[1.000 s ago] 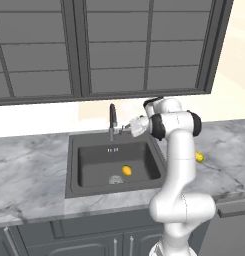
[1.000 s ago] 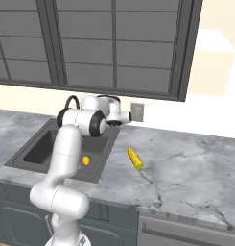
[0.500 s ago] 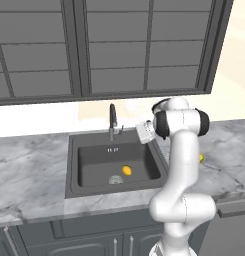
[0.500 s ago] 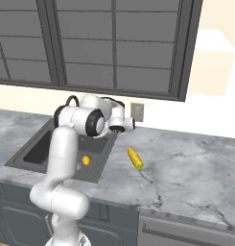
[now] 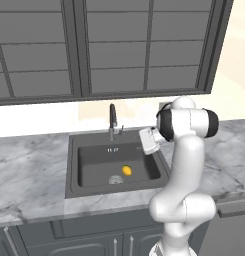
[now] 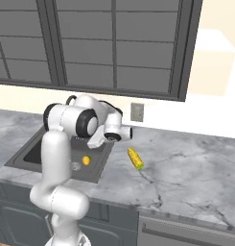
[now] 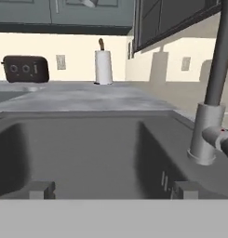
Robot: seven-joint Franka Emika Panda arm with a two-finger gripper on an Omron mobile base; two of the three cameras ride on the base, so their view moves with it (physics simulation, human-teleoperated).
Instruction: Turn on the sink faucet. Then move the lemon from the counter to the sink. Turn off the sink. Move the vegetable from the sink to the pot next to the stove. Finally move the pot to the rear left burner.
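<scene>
In the sink, at about five o'clock from the faucet, the lemon lies by the drain; the end effector, jaws wide and empty, is drawing back from the faucet.

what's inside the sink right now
In the sink lies the lemon on the basin floor, beside the round drain. No water stream is visible. In the right base view the arm covers part of the basin, so that part stays unseen there.
</scene>
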